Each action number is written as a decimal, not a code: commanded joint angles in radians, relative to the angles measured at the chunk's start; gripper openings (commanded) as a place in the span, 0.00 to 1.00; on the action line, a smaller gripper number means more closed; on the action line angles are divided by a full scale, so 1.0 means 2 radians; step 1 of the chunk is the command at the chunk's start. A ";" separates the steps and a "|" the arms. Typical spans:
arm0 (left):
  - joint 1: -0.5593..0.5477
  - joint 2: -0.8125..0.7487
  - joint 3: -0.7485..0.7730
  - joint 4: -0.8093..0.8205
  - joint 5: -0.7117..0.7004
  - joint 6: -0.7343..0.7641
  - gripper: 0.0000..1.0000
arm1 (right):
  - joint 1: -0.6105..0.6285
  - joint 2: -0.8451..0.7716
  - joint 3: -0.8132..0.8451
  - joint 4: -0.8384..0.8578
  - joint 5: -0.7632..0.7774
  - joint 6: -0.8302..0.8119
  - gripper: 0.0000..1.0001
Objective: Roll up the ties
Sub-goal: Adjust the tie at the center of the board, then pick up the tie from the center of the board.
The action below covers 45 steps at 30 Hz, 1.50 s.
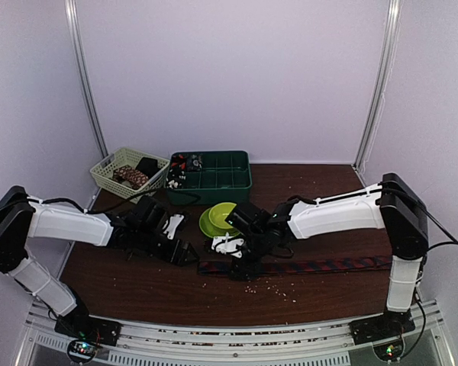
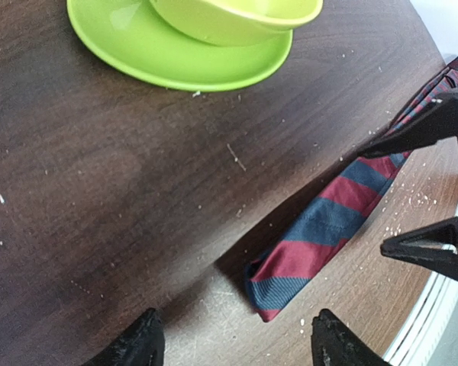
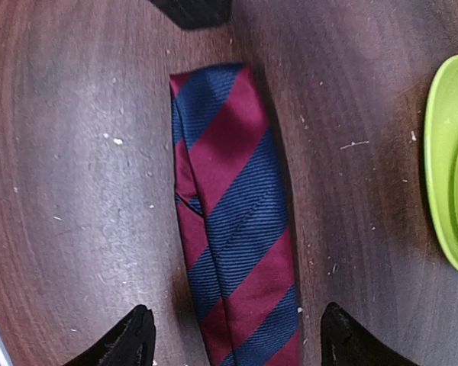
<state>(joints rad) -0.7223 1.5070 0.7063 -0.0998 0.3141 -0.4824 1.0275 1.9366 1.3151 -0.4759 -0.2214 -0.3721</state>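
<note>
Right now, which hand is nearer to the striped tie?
Right. The right hand straddles the striped tie near its folded end, jaws open; the left hand hangs just beyond that end.

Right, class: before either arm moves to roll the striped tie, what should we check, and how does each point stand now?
1. Red-and-navy striped fabric tie lying flat, unrolled: ok.
2. Left gripper open and empty: ok.
3. Right gripper open, fingers either side of the tie: ok.
4. Lime-green bowl and plate apart from the tie: ok.
5. Dark wooden table clean: not ok, pale crumbs near the tie.
6. Tie's far end free: cannot tell.
</note>
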 commanded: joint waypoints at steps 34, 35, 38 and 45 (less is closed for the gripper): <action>-0.011 -0.002 -0.069 0.154 0.016 -0.079 0.52 | -0.037 -0.126 -0.087 0.100 -0.050 0.231 0.41; -0.011 0.002 -0.070 0.158 0.018 -0.083 0.51 | -0.040 -0.132 -0.102 0.123 -0.063 0.262 0.37; -0.011 0.013 -0.069 0.162 0.017 -0.086 0.49 | -0.041 -0.123 -0.128 0.176 -0.105 0.344 0.27; -0.011 0.032 -0.063 0.164 0.024 -0.090 0.48 | -0.041 -0.061 -0.142 0.257 -0.148 0.467 0.07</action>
<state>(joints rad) -0.7414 1.5452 0.5777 0.1673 0.3412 -0.6476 0.9398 1.7584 1.0420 -0.1040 -0.4412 0.3725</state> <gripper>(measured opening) 0.486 0.110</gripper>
